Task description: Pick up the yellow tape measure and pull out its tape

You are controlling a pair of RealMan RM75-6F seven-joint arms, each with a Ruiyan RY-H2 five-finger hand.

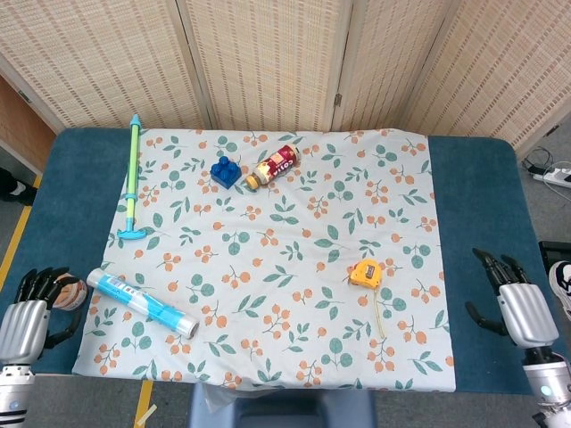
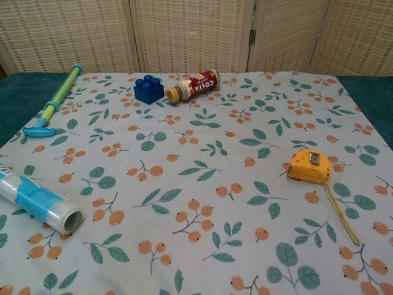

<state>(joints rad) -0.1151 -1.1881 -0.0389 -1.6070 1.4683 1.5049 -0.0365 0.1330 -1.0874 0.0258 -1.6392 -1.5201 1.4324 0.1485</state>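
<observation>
The yellow tape measure [image 1: 366, 273] lies on the flowered cloth at the right, with its wrist strap trailing toward the front edge. The chest view shows the same tape measure [image 2: 309, 167] and strap [image 2: 342, 214]. My right hand [image 1: 515, 301] hangs over the blue table to the right of the cloth, open and holding nothing, well apart from the tape measure. At the front left corner my left hand [image 1: 27, 311] is open too, next to a small round tin [image 1: 70, 291]. Neither hand shows in the chest view.
A clear roll with a blue label [image 1: 143, 302] lies at the front left. Along the left edge is a green and blue stick [image 1: 132, 176]. A blue brick [image 1: 226, 171] and a small bottle [image 1: 275, 167] lie at the back. The flowered cloth [image 1: 294, 241] covers the blue table [image 1: 477, 196].
</observation>
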